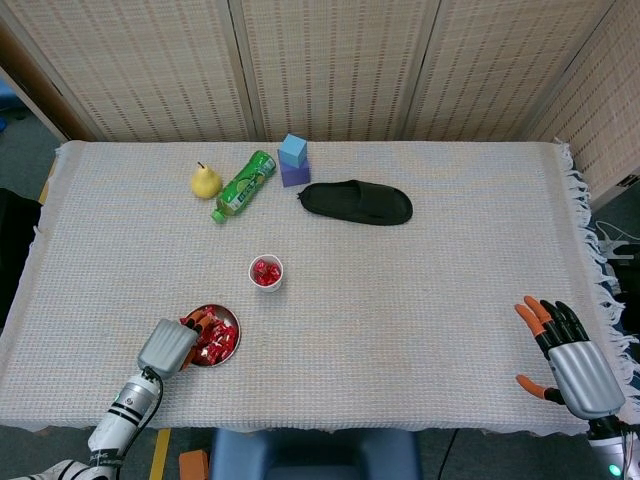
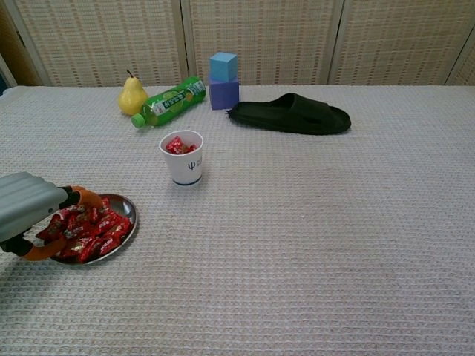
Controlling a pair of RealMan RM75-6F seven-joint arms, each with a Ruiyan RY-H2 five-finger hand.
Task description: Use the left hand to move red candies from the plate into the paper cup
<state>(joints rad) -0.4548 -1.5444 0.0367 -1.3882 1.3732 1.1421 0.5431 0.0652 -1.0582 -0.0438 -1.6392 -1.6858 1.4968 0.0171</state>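
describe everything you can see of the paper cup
The paper cup is small and white, with a blue mark on its side and a blue line near the base. It stands upright on the woven table cover, beyond the plate and in front of the green bottle. Its open top shows a few red candies inside. Nothing touches it; the left hand is down at the plate.
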